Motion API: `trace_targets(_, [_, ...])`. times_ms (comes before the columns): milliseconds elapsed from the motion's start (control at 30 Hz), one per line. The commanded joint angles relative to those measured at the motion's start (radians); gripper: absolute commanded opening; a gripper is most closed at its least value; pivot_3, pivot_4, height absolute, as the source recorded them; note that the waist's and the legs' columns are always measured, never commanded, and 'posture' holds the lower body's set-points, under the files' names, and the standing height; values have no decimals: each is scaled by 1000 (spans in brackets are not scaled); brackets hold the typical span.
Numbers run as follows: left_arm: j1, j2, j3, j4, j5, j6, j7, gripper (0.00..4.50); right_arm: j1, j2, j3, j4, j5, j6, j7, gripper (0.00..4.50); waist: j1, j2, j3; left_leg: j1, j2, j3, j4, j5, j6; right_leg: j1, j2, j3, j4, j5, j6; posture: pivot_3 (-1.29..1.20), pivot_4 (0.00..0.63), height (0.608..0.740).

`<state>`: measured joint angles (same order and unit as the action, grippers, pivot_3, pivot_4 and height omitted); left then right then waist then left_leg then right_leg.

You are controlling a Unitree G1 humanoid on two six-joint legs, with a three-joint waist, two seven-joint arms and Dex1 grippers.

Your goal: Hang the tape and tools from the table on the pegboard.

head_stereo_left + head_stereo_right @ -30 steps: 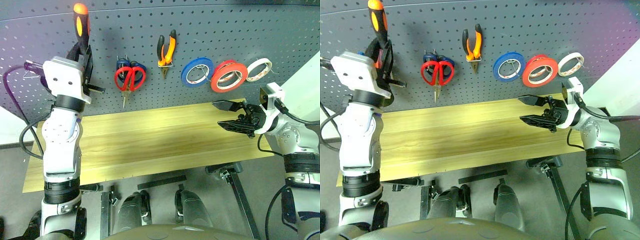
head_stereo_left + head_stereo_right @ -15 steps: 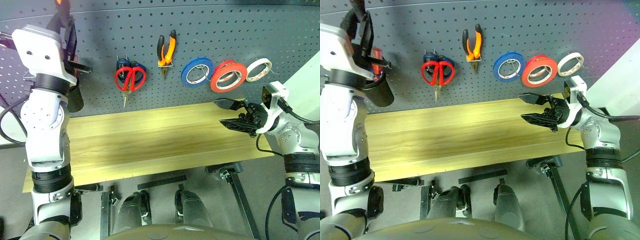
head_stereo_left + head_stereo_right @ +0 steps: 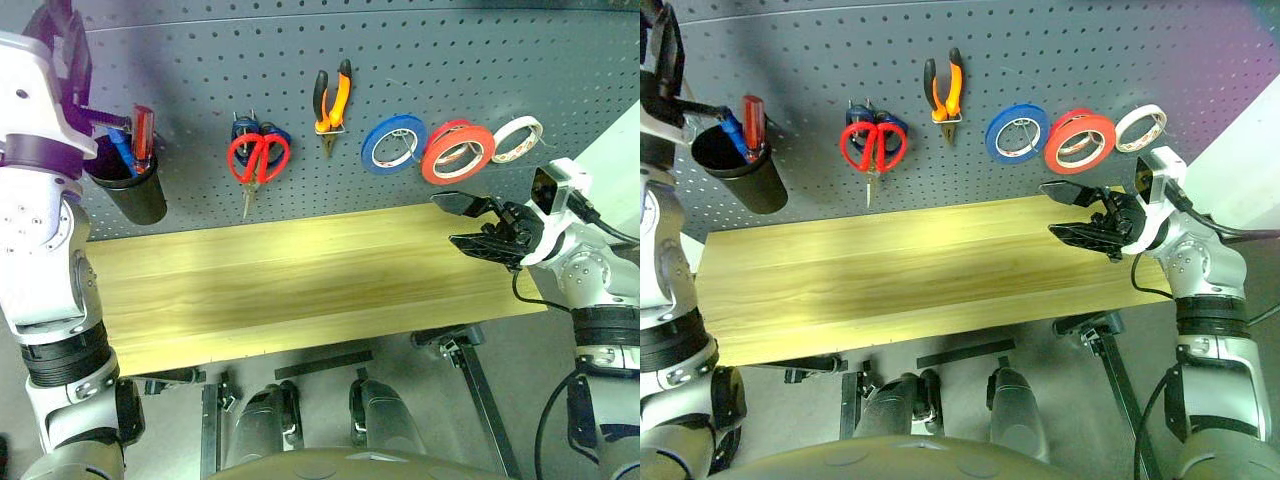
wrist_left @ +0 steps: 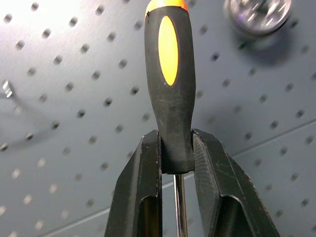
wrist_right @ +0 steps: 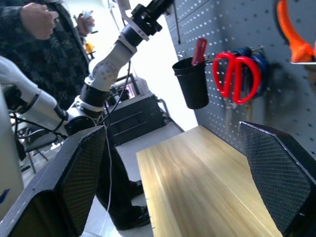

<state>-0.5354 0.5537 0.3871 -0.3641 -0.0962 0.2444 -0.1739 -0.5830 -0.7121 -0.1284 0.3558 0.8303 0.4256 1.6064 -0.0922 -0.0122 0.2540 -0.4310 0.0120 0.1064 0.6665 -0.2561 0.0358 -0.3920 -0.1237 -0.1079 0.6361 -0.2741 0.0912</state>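
Left wrist: screwdriver [image 4: 169, 84] between hand [image 4: 176, 163] fingers.

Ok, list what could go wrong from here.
1. The left gripper pinches only the lower end of the screwdriver handle, so it might pivot or slip.
2. The black cup already holds tools; the screwdriver could knock them if lowered in.
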Motion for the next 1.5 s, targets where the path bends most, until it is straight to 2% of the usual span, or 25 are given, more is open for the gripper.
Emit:
trace_targets(33, [41, -1, 28, -13, 0, -54, 4, 530, 1, -19, -7, -37, 32, 4, 8, 4500, 1, 0, 0, 0, 0, 0, 0, 0, 0, 0, 0, 0, 0, 0, 0, -201, 218, 740])
trace_targets(567, [234, -82, 1, 125, -8, -243, -10, 530, -2, -25, 0, -41, 25, 11, 8, 4500, -1, 0, 0, 0, 0, 0, 0, 0, 0, 0, -1, 0, 0, 0, 0, -210, 223, 740])
trace_targets(867, [308, -107, 29, 175, -17, -270, 10, 530, -2, -22, -5, -32, 18, 15, 8, 4500, -3, 0, 0, 0, 0, 0, 0, 0, 0, 0, -1, 0, 1, 0, 0, -210, 217, 740])
trace_targets(1133, [341, -130, 63, 198, -82, -265, 20, 530, -3, -21, -3, -26, 10, 11, 8, 4500, -5, 1, -1, 2, 0, 0, 0, 0, 0, 1, -2, 1, 2, 0, 0, -212, 213, 740])
trace_targets(1500, [327, -126, 70, 212, -54, -299, 94, 4100, -3, -23, -5, -25, 7, 14, 8, 4500, -4, 1, -1, 5, 0, 1, 0, 0, 0, 0, -3, 1, 6, 1, -1, -215, 211, 740])
